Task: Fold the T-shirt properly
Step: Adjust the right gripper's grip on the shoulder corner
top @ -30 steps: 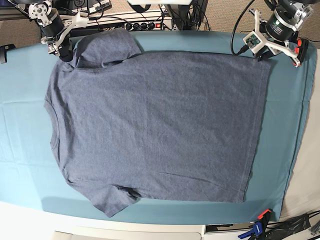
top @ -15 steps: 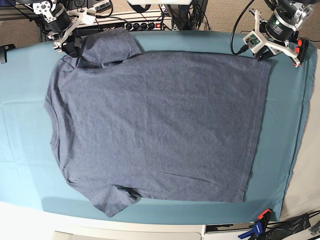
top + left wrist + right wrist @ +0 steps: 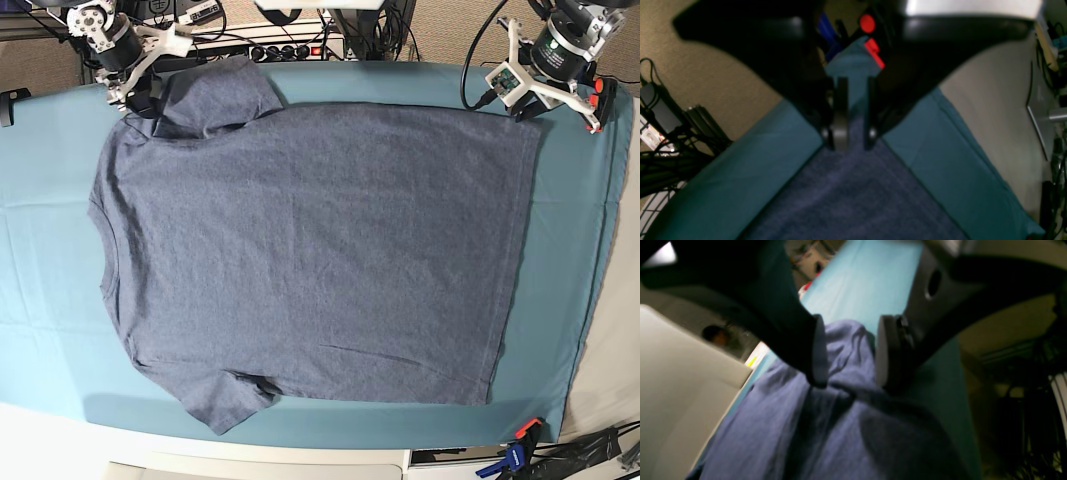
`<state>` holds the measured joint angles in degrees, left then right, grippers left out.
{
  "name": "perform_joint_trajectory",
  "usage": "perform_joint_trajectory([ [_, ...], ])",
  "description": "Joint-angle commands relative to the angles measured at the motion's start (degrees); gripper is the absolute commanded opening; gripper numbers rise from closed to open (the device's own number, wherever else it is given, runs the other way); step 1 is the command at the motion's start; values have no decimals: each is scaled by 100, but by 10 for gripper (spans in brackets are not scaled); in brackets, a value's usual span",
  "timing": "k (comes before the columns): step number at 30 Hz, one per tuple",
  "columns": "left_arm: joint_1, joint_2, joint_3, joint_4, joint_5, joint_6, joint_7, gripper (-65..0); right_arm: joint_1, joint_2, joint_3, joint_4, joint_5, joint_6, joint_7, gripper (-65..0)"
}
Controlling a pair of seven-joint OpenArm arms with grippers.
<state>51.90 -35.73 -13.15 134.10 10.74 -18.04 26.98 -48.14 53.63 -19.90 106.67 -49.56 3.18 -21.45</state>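
About half open on the right gripper [image 3: 848, 373], jaws either side of a raised fold of sleeve, pads not pressed onto it. Narrow on the left gripper [image 3: 853, 140]: just a slit between the fingers [image 3: 840, 113], with nothing held in that slit, and a corner of the shirt well below. Counting up: two grippers, both at the far edge of the table, well apart; one T-shirt [image 3: 310, 250]; two short sleeves; one teal table cloth [image 3: 50, 200] underneath; one blue-and-orange clamp [image 3: 520, 440] at the near right corner. Now the look of the shirt: heathered slate-blue, plain side up, laid open and almost flat across the middle of the cloth. Collar end toward the left of the base view, with the neckline [image 3: 103, 240] curving there; straight hem [image 3: 520, 250] toward the right. Far sleeve [image 3: 215, 90] bunched and humped up next to the right gripper [image 3: 140, 100]. Near sleeve [image 3: 230, 395] lying flat, angled toward the front edge, with a small dark crease where it meets the body. Far hem corner well below the left gripper [image 3: 527, 108]. Faint ripples across the body, edges otherwise straight, teal showing on every side.
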Motion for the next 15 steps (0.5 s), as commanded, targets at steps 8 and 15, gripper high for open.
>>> perform_joint_trajectory([
  [8,46,-46,-22,90,17,59,-85,-552,-105,50,358,-131,542,348,-765,-378],
  [15,44,-46,-22,90,17,61,-85,-552,-105,48,387,-131,542,367,-734,-378],
])
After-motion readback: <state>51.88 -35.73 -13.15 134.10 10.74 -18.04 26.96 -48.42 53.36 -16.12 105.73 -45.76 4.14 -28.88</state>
